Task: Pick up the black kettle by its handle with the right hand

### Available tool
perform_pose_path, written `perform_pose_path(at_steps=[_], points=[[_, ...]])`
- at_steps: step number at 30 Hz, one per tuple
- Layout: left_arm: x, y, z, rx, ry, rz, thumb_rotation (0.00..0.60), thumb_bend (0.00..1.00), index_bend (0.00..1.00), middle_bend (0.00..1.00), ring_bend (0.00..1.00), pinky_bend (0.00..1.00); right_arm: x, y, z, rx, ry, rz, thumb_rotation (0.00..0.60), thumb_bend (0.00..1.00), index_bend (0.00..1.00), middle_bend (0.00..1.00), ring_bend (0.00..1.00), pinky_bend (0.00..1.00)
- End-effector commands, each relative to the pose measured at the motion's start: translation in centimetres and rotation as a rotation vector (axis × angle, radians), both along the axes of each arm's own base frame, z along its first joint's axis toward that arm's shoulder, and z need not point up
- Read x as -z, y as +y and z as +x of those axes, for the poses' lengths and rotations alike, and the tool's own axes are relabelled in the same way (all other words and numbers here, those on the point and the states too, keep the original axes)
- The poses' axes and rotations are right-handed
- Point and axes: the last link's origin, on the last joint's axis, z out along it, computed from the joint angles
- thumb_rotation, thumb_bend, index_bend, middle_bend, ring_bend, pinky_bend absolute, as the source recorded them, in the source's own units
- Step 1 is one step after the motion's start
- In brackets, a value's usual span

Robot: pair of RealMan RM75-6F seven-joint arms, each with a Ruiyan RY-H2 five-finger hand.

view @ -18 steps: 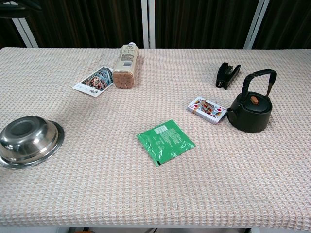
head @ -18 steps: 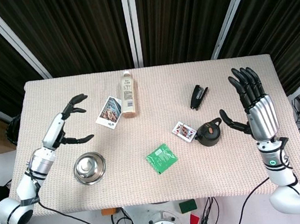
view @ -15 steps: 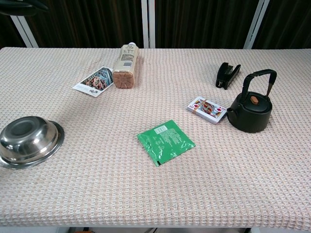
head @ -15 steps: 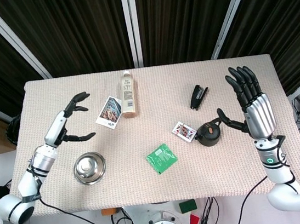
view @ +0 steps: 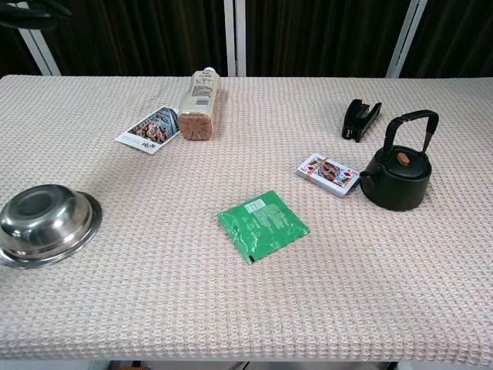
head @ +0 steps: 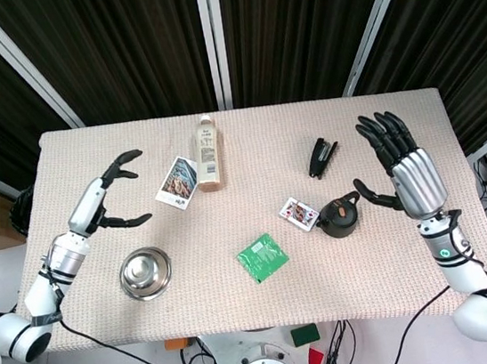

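Observation:
The black kettle (head: 340, 215) (view: 397, 173) stands upright on the table's right side, its arched handle (view: 410, 123) raised above a lid with a brown knob. My right hand (head: 403, 170) hovers just right of it with fingers spread and the thumb reaching toward the kettle, holding nothing. My left hand (head: 106, 195) hangs over the table's left side, fingers apart and empty. The chest view shows only the dark fingertips (view: 31, 11) of the left hand at the top left corner; the right hand is out of that frame.
A deck of cards (head: 299, 213) lies against the kettle's left. A black stapler (head: 321, 156) sits behind it. A green packet (head: 262, 257), a steel bowl (head: 145, 273), a lying bottle (head: 207, 153) and a photo card (head: 177, 183) spread across the cloth-covered table (head: 466, 233).
My right hand has shifted slightly back and leftward, staying open beside the kettle. The left hand has drifted a little. The kettle has not moved.

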Motion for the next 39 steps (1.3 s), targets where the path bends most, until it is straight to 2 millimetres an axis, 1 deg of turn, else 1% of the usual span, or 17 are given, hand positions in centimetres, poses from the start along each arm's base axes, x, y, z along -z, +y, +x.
perform_pose_path(at_steps=[1,3,4,6,7,9,11,12,15,18,20,22,26,29,31,33,39], points=[[-0.9,-0.3,-1.7,-0.040,0.078,0.042,0.600,0.06,0.12,0.12,0.09,0.26,-1.7,0.2,-1.7,0.132,0.262,0.154,0.550,0.18,0.02,0.10,0.00,0.01],[-1.3,-0.5,-2.7,-0.071,0.089,0.053,0.600,0.05,0.13,0.13,0.09,0.25,-2.4,0.1,-1.8,0.160,0.291,0.162,0.497,0.18,0.10,0.15,0.01,0.03],[-1.5,-0.6,-3.1,-0.083,0.093,0.054,0.600,0.05,0.13,0.13,0.09,0.25,-2.6,0.1,-1.8,0.176,0.301,0.181,0.480,0.17,0.14,0.20,0.05,0.06],[-1.8,-0.7,-3.8,-0.100,0.107,0.060,0.600,0.04,0.12,0.13,0.09,0.25,-2.8,0.0,-1.7,0.234,0.330,0.280,0.459,0.12,0.18,0.31,0.14,0.12],[-2.0,-0.8,-4.0,-0.103,0.116,0.065,0.600,0.04,0.11,0.13,0.09,0.25,-2.8,-0.1,-1.4,0.253,0.341,0.326,0.458,0.10,0.20,0.32,0.15,0.13],[-2.2,-1.0,-4.5,-0.107,0.134,0.074,0.600,0.05,0.08,0.14,0.09,0.25,-2.9,-0.7,-0.8,0.287,0.381,0.416,0.456,0.06,0.24,0.31,0.15,0.10],[-2.3,-1.2,-4.7,-0.109,0.145,0.076,0.600,0.05,0.08,0.14,0.09,0.25,-2.8,-1.6,-0.4,0.332,0.416,0.501,0.453,0.05,0.23,0.30,0.14,0.02],[-2.3,-1.3,-4.8,-0.109,0.149,0.077,0.600,0.05,0.08,0.14,0.09,0.25,-2.6,-2.1,-0.2,0.350,0.425,0.530,0.454,0.05,0.22,0.28,0.13,0.00],[-2.5,-1.5,-5.0,-0.109,0.159,0.083,0.600,0.05,0.08,0.14,0.09,0.25,-1.8,-3.8,0.5,0.362,0.479,0.581,0.456,0.07,0.20,0.23,0.10,0.00],[-2.6,-1.7,-5.1,-0.110,0.171,0.081,0.600,0.05,0.08,0.14,0.09,0.25,-0.5,-4.8,0.9,0.338,0.555,0.598,0.458,0.08,0.20,0.23,0.10,0.00],[-2.7,-1.8,-5.2,-0.109,0.180,0.079,0.600,0.05,0.08,0.14,0.09,0.25,0.2,-5.3,1.3,0.314,0.586,0.590,0.457,0.08,0.21,0.25,0.11,0.00],[-2.8,-1.9,-5.2,-0.104,0.188,0.082,0.600,0.05,0.08,0.14,0.09,0.25,0.8,-5.6,1.7,0.293,0.589,0.575,0.456,0.08,0.26,0.28,0.15,0.00],[-2.8,-2.0,-5.2,-0.091,0.212,0.089,0.600,0.05,0.08,0.14,0.09,0.25,2.0,-6.2,2.0,0.263,0.626,0.556,0.456,0.08,0.41,0.36,0.23,0.00],[-2.7,-2.0,-5.2,-0.086,0.220,0.087,0.599,0.05,0.08,0.14,0.09,0.25,2.9,-6.5,2.2,0.261,0.639,0.567,0.454,0.08,0.50,0.40,0.27,0.00],[-2.5,-1.9,-5.1,-0.083,0.219,0.085,0.599,0.05,0.08,0.14,0.09,0.25,3.4,-6.6,2.3,0.262,0.644,0.572,0.454,0.08,0.53,0.41,0.30,0.00],[-2.5,-1.9,-5.1,-0.082,0.219,0.085,0.600,0.05,0.08,0.14,0.09,0.25,3.9,-6.7,2.2,0.266,0.656,0.578,0.455,0.09,0.53,0.42,0.33,0.00],[-2.7,-1.7,-5.3,-0.084,0.216,0.088,0.600,0.05,0.08,0.14,0.09,0.25,4.6,-6.7,1.7,0.292,0.671,0.596,0.455,0.09,0.53,0.45,0.35,0.00]])
